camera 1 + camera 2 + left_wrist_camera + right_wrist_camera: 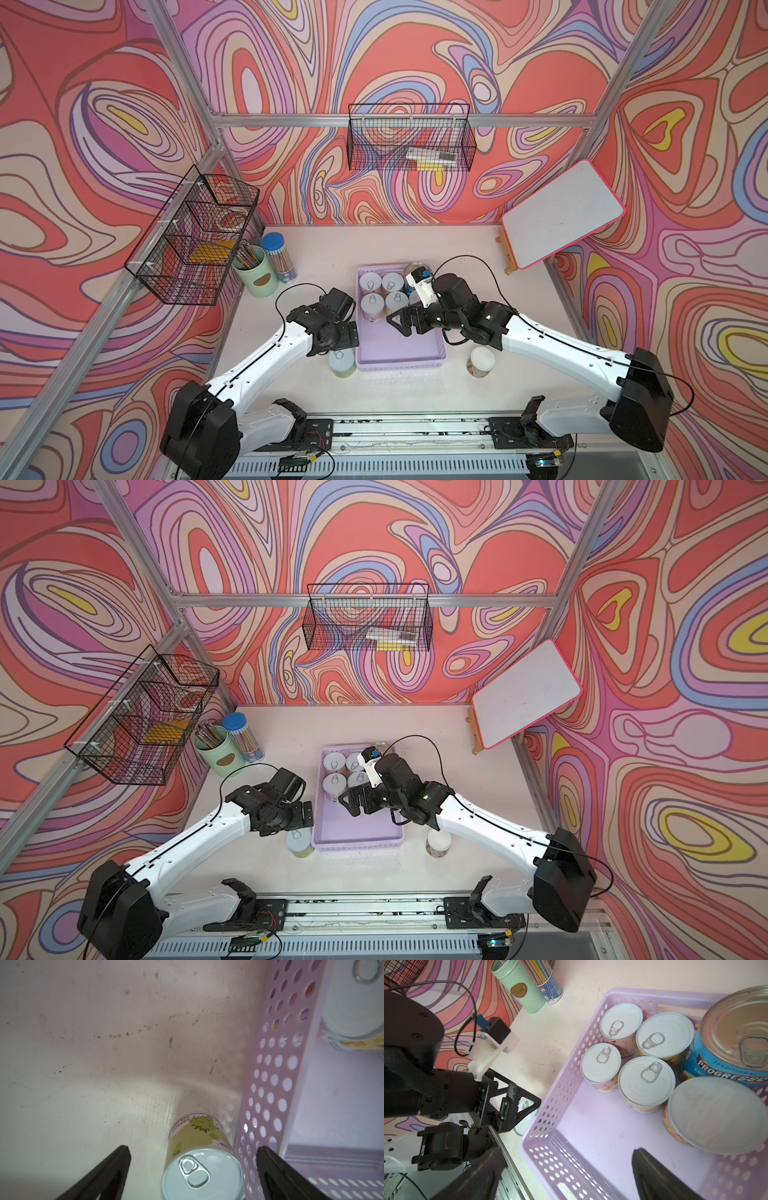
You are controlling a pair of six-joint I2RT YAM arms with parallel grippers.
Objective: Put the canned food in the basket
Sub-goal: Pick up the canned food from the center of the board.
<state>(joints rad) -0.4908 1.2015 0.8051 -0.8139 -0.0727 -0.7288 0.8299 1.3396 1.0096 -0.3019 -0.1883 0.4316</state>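
Observation:
The lavender basket [399, 349] [591, 1126] sits mid-table and holds several small pale-lidded cans [646, 1080] at its far end. A taller blue-labelled can [737, 1028] stands with them. A green-labelled can [199, 1142] [343, 365] stands upright on the table just outside the basket's perforated wall [270, 1084]. My left gripper [193, 1153] is open above this can, one finger on each side, not touching it. Another can [481, 361] stands on the table to the right of the basket. My right gripper [568, 1154] [399, 321] hangs open and empty over the basket's bare near half.
A mint pencil cup [255, 270] and a blue-capped pencil tube [279, 257] stand at the back left. Black wire baskets [195, 237] [409, 137] hang on the left and back walls. A whiteboard on an easel [561, 212] leans at the back right.

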